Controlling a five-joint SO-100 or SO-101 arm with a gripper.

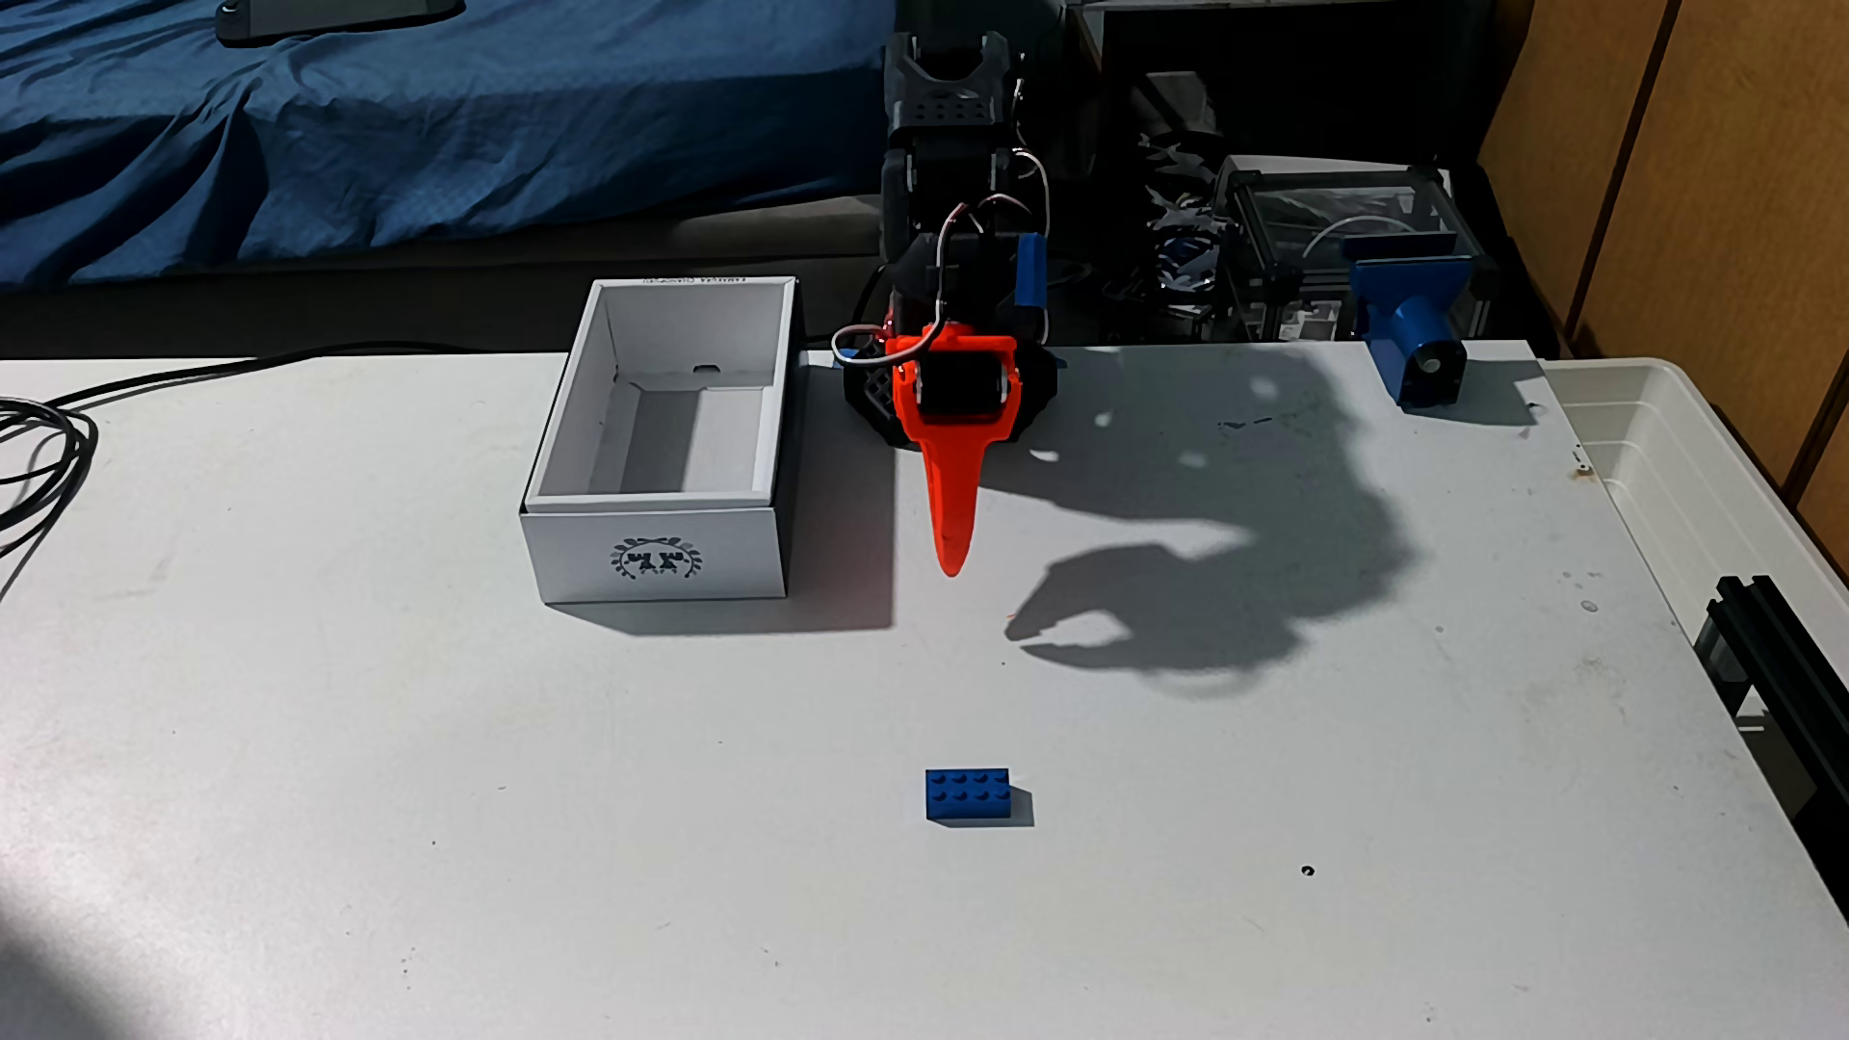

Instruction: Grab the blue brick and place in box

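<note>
The blue brick [968, 793] lies flat on the white table, studs up, near the front middle. The box [660, 560] stands open and empty at the back left, its wreath emblem on the short side facing the camera. My gripper [951, 565] hangs over the table just right of the box and well behind the brick, its orange finger [949, 500] pointing down and forward. The second finger is hidden behind the orange one. Its shadow on the table shows the two tips meeting, with nothing held.
A blue printed mount [1411, 330] sits at the table's back right edge. A translucent plastic bin [1681, 460] stands off the right side. Black cables [40, 450] lie at the left edge. A black frame piece [1791, 660] borders the right.
</note>
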